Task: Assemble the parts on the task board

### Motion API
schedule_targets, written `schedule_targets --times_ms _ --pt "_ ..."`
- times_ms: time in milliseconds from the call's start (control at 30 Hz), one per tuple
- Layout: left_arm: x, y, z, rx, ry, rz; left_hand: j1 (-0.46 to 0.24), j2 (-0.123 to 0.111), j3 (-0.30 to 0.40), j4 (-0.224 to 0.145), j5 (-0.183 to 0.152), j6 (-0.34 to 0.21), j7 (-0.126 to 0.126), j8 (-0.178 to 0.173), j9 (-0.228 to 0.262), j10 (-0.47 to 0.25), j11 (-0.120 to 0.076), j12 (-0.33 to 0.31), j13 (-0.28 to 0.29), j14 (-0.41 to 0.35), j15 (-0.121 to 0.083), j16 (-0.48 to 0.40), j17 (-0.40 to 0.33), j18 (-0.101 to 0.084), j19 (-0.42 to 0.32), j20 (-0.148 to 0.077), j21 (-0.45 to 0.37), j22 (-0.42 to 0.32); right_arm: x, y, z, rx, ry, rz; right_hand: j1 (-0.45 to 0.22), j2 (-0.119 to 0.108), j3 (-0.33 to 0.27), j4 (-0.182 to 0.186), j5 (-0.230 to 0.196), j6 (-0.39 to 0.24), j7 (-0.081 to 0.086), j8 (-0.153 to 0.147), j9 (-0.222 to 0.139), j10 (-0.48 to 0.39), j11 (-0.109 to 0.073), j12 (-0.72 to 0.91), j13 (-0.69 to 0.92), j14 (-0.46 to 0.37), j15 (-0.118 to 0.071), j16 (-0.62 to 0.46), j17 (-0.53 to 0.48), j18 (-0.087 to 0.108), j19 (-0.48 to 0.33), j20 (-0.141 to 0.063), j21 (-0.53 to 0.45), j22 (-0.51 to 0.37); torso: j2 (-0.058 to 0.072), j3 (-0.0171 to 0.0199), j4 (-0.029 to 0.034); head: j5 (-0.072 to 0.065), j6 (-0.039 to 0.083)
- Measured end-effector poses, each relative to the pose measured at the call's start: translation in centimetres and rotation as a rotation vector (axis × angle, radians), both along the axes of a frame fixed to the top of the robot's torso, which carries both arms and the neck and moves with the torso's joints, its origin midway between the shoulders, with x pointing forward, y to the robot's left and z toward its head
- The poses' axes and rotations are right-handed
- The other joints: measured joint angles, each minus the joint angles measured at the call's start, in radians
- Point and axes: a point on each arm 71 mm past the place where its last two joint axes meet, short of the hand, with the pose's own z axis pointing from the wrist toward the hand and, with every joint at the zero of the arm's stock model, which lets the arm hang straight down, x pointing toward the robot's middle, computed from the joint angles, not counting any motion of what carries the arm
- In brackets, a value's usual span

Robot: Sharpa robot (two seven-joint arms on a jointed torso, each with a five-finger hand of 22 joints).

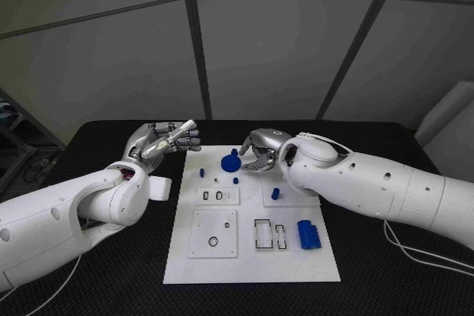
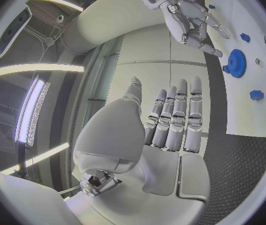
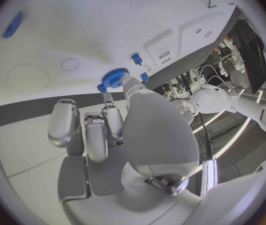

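We are observing the right hand (image 1: 262,150) reaching over the far end of the task board (image 1: 296,258), its fingers (image 3: 112,119) curling down beside the blue gear (image 1: 230,162). In the right wrist view the gear (image 3: 113,77) is sitting just beyond the fingertips; we cannot tell whether they are touching or pinching it. In the left wrist view the gear (image 2: 237,63) is lying flat on the board, just beside the right hand's fingertips (image 2: 212,49).

We are finding the left hand (image 1: 163,140) hovering off the board's far left corner, above the black table (image 1: 98,288). Its fingers (image 2: 178,116) are lying straight and pressed side by side, with the thumb standing apart, and are holding nothing.

Further from the right fingers, toward the robot, small blue pegs (image 1: 219,171) are standing on the board near the gear, with another blue peg (image 1: 275,192) on a raised white plate. A blue cylinder (image 1: 309,234) is lying at the near right of the board, well apart from both hands, beside two rectangular slots (image 1: 264,234). A white plate with a ring-shaped hole (image 1: 214,241) is sitting at the near left.
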Motion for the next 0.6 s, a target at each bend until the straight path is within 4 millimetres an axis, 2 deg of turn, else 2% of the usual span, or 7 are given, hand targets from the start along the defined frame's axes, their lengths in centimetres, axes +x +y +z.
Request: schedule_targets --times_ms 100,200,433,600 --pt "0.0 0.0 0.0 0.000 0.000 0.000 0.000 0.000 0.000 0.000 0.000 0.000 0.000 0.000 0.000 0.000 0.000 0.000 0.000 0.000 0.000 0.000 0.000 0.000 0.000 0.000 0.000 0.000 -0.4 -1.3 0.6 0.048 -0.036 -0.006 0.006 0.006 0.005 -0.005 0.009 0.012 0.001 0.000 0.000 -0.003 0.003 -0.007 0.000 0.000 0.000 0.000 0.000 0.000 -0.004 0.004 -0.005 -0.019 0.000 0.0004 -0.0002 0.000 -0.001" --pt "0.0 0.1 0.0 0.001 0.000 0.001 0.000 0.000 0.000 0.000 0.000 0.000 0.000 0.000 0.000 0.000 0.000 0.000 0.000 0.000 0.000 0.000 0.001 0.000 0.000 0.000 0.000 0.000 -0.7 -3.6 1.1 0.106 -0.053 -0.026 0.006 0.006 0.008 -0.008 0.011 0.028 0.002 0.002 0.000 -0.013 0.011 -0.025 -0.011 0.000 0.000 -0.001 0.000 0.000 -0.021 0.006 -0.019 -0.042 0.000 0.0005 -0.0018 0.000 -0.002" --pt "0.0 0.2 -0.1 0.002 0.001 0.003 0.000 0.000 -0.003 -0.003 0.000 0.004 0.004 0.000 0.000 0.000 0.000 0.000 0.000 0.000 0.000 -0.004 0.002 0.000 0.000 0.000 -0.004 -0.003 -1.0 -10.3 1.4 0.187 -0.015 -0.105 0.025 -0.002 0.007 -0.032 0.002 0.061 0.004 0.008 0.001 -0.049 0.009 -0.074 -0.060 0.000 0.007 -0.012 0.000 0.000 -0.051 0.011 -0.047 -0.093 -0.001 -0.0002 -0.0072 -0.007 0.002" --pt "0.0 0.1 -0.2 0.000 0.003 0.000 -0.004 0.004 -0.003 -0.003 0.000 0.004 0.004 0.000 0.000 0.000 0.000 0.000 0.001 0.000 0.000 -0.004 0.002 0.000 0.000 0.000 -0.004 -0.004 -1.0 -14.2 1.3 0.204 0.007 -0.133 0.049 -0.005 0.011 -0.047 0.009 0.064 0.007 0.008 -0.001 -0.053 0.012 -0.080 -0.068 0.000 0.007 -0.016 0.000 0.000 -0.054 0.008 -0.054 -0.100 -0.001 0.0016 -0.0098 -0.010 0.015"
